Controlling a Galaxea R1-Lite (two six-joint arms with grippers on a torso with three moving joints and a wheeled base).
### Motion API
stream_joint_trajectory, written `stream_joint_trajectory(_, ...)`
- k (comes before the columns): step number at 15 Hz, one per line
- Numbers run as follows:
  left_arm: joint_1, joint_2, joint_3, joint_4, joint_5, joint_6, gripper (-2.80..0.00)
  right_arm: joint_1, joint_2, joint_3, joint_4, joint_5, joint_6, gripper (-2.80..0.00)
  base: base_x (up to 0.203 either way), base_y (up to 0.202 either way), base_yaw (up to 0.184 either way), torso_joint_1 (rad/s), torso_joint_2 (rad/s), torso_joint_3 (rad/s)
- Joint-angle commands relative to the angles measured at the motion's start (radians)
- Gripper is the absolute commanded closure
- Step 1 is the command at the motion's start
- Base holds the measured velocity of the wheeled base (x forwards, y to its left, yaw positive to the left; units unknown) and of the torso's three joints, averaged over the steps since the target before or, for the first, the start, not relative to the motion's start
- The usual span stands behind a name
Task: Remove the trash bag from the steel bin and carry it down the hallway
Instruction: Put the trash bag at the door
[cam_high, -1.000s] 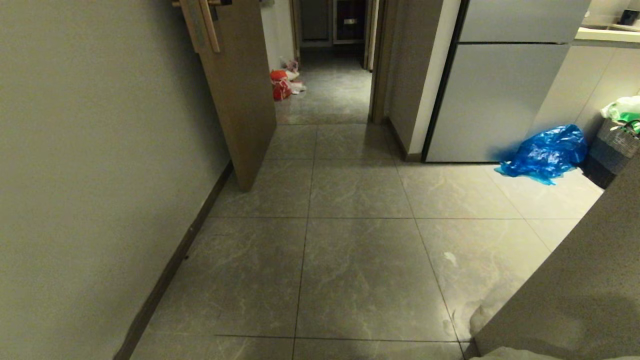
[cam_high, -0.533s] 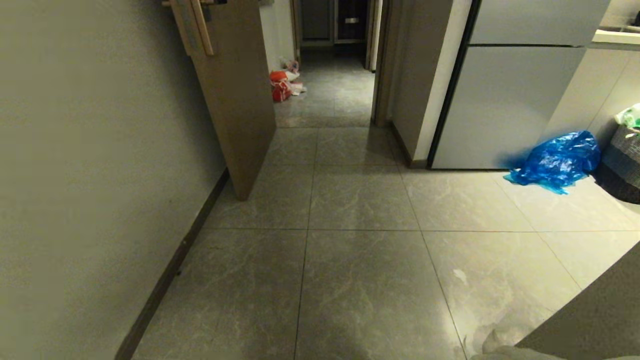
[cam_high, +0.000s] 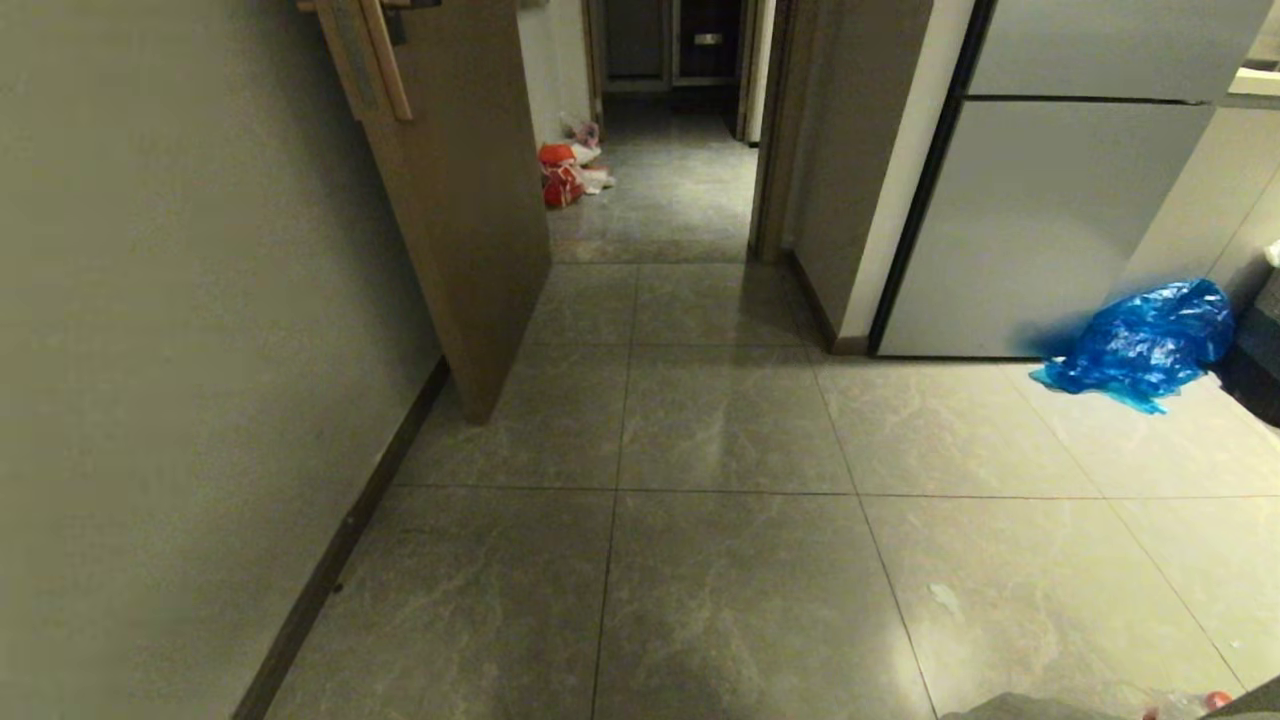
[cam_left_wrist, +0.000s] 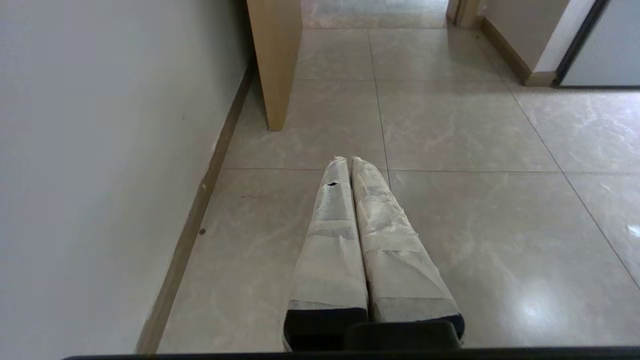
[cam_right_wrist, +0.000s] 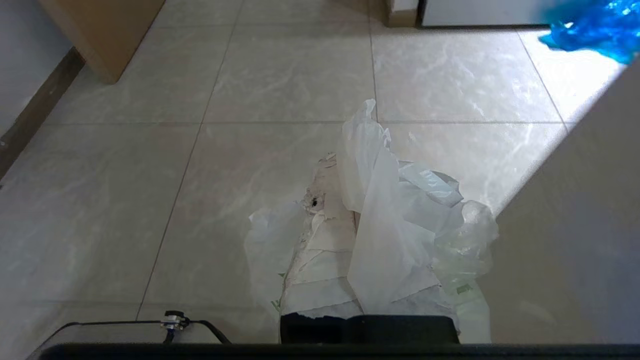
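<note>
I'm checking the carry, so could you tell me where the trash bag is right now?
The trash bag is pinched in the shut right gripper, shown in the right wrist view, hanging above the grey floor tiles.

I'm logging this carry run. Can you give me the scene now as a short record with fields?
right tool: shut on the trash bag, held above the floor
left tool: shut, holding nothing
steel bin: not in view
hallway: ahead, past the open door
floor items: blue bag by the fridge; red bag in the hallway
</note>
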Motion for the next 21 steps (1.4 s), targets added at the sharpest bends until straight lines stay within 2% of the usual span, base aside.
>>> stream_joint_trajectory(1, 0.002, 0.001, 0.002, -0.001, 0.0, 0.0, 0.0, 0.001, 0.002, 0.0, 0.001, 0.0, 0.0, 0.0, 0.183, 0.0, -0.002, 0.006, 0.0, 0.002)
stream_joint_trajectory(21, 0.001, 0.001, 0.001, -0.001, 0.0, 0.0, 0.0, 0.001, 0.002, 0.0, 0.001, 0.0, 0.0, 0.0, 0.193, 0.0, 0.001, 0.002, 0.0, 0.002)
